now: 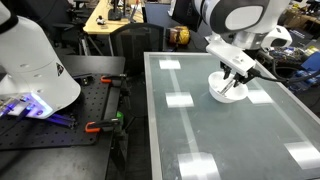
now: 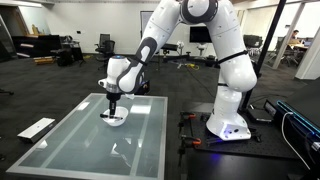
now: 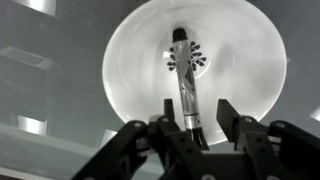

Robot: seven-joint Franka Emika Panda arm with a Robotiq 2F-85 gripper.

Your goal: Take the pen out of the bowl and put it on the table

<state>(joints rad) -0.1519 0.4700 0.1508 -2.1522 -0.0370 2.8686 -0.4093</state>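
The white bowl stands on the pale glass table and shows in both exterior views. The silver pen with black ends lies in the bowl across its middle, its near end pointing toward me. My gripper hangs directly over the bowl, open, with one finger on each side of the pen's near end. The left finger is close to the pen and a gap shows on the right. The gripper also shows in both exterior views, low over the bowl.
A black perforated bench with orange-handled clamps stands beside the table, carrying the robot base. A flat white object lies on the floor off one table corner. The table top shows bright square reflections.
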